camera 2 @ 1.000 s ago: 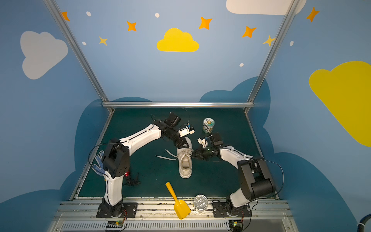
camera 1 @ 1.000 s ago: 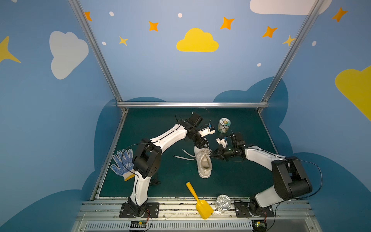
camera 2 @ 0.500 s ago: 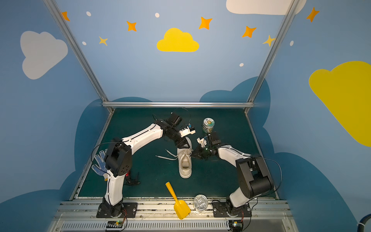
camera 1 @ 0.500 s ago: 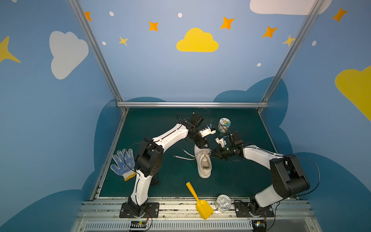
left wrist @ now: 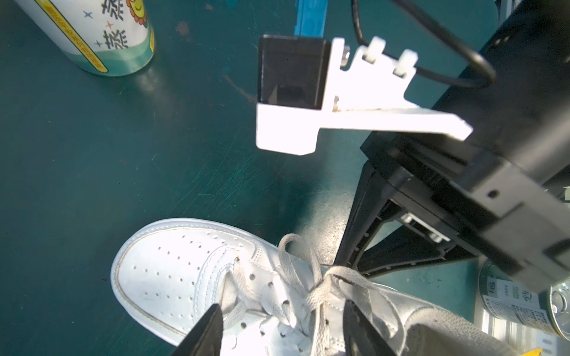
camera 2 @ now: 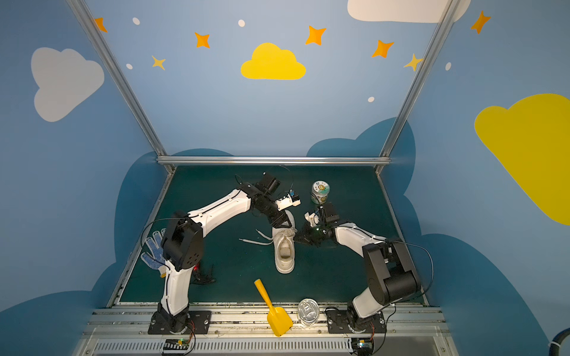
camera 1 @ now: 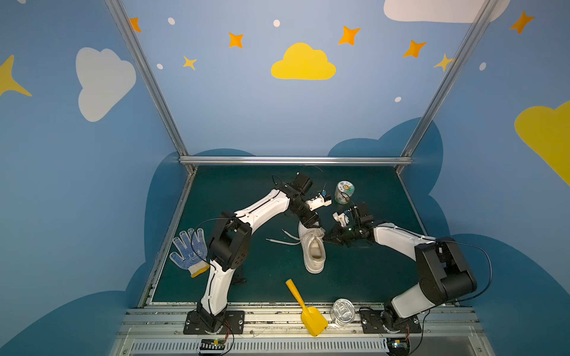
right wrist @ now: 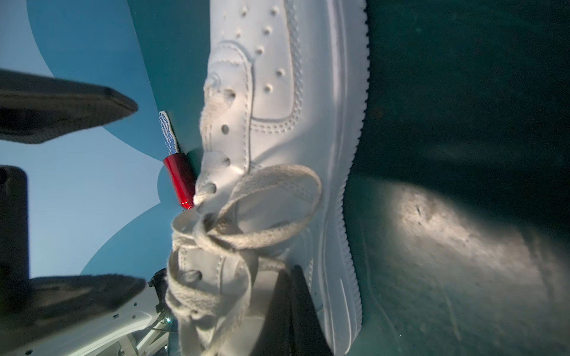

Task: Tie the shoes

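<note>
**Left fingers straddle the knot**

The white low-top sneaker [camera 1: 314, 252] lies long axis front-to-back, toe far. Over its long flat white laces [left wrist: 320, 289] the left gripper [left wrist: 282, 331] hangs spread, a finger [left wrist: 205, 333] either side of the crossing. The right gripper [right wrist: 288, 296], clamped at the sneaker's right flank, seems to pinch a loop. Left of the sneaker, open dark green mat [camera 1: 268, 277] leaves pulling room.

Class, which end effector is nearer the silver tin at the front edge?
Right. The right end effector, at the sneaker's side, is behind the tin; the left end effector is farther back, over the laces.
</note>
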`<control>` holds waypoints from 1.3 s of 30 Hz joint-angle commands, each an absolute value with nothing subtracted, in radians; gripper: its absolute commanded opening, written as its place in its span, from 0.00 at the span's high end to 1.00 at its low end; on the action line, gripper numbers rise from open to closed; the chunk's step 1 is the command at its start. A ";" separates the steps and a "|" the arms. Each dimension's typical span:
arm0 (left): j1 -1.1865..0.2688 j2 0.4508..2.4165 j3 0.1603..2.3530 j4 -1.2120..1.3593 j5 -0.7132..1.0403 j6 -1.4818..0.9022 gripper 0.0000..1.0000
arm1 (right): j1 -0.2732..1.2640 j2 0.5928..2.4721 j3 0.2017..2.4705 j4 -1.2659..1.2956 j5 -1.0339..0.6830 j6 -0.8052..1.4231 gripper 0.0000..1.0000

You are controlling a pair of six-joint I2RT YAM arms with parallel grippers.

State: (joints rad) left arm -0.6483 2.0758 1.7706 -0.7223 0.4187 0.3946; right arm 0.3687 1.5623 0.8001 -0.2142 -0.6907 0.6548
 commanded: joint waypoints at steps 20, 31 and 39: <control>-0.644 2.115 1.830 -0.773 0.457 0.383 0.38 | 0.373 1.616 0.834 -0.009 -0.662 0.693 1.00; -0.612 2.135 1.825 -0.740 0.499 0.256 0.38 | 0.377 1.640 0.833 0.085 -0.712 0.707 1.00; -0.611 2.161 1.822 -0.683 0.541 0.182 0.38 | 0.377 1.636 0.812 0.102 -0.711 0.713 1.00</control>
State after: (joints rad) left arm -0.6113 2.1353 1.8046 -0.7189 0.4973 0.2337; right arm 0.3706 1.6306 0.8173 0.0795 -0.6991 0.7044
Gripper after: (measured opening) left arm 0.616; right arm 0.046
